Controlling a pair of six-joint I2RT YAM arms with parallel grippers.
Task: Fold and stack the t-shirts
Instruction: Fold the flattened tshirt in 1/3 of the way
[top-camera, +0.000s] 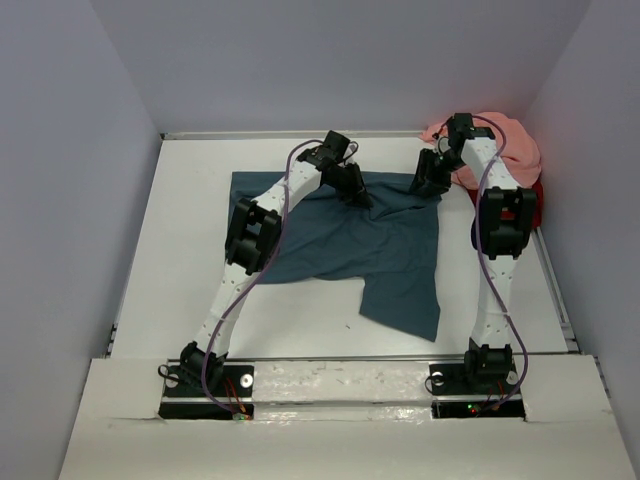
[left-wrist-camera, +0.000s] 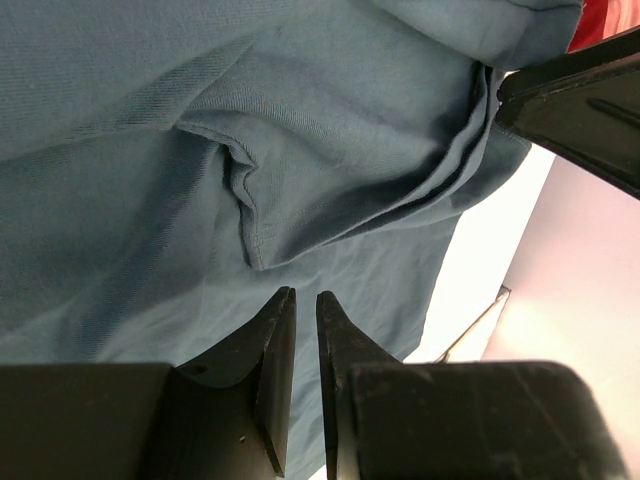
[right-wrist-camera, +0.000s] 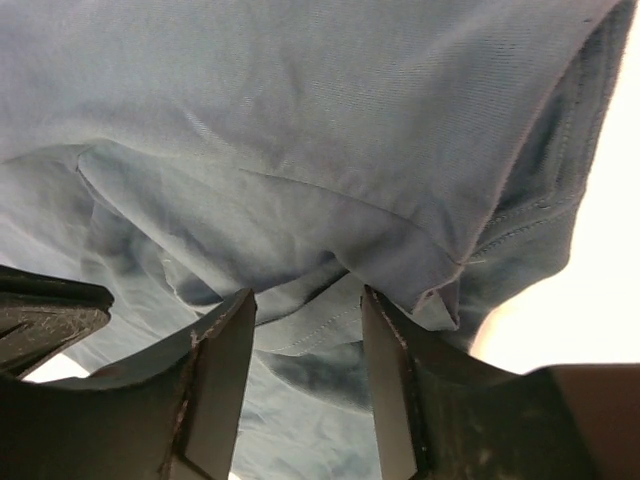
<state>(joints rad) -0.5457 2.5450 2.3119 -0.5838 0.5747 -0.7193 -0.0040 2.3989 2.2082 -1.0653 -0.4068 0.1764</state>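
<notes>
Now you are on the first step, getting the teal shirt (top-camera: 400, 260) ready to fold. Your right gripper (right-wrist-camera: 306, 295) stands wide with a bunched edge of the shirt between its jaws, and your left gripper (left-wrist-camera: 304, 295) is almost closed against the cloth, though I cannot tell if it pinches any. Next, I think, squeeze that edge and pull it flat; the pink shirt (top-camera: 505, 140) and the red shirt (top-camera: 537, 205) wait just past the right gripper.

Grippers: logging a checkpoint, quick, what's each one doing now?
Left gripper: nearly closed over blue shirt; grip cannot be told.
Right gripper: open, shirt fold between.
</notes>
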